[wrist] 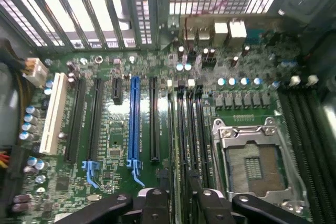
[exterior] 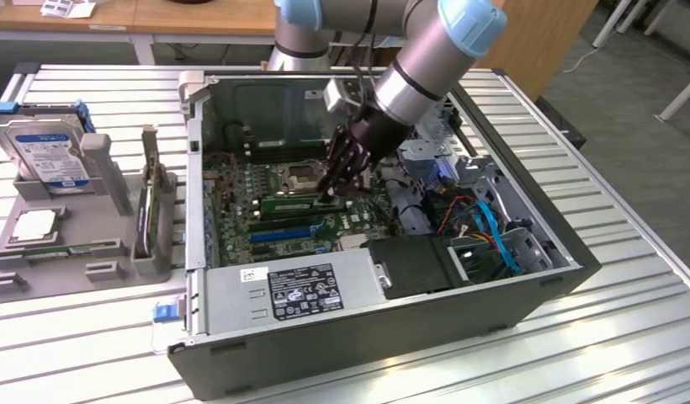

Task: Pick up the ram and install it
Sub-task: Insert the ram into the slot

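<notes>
While the jaws stand parted either side of the ram (exterior: 287,203), keep the gripper (exterior: 331,192) square to the motherboard (wrist: 115,135)

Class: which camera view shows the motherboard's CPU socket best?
The wrist view: the CPU socket appears close and face-on, metal frame clear. The exterior view shows the CPU socket small and slanted, beside the gripper.

The case (exterior: 379,337) is matt grey metal, the motherboard (wrist: 118,129) glossy green, the gripper (wrist: 180,203) smooth black
</notes>
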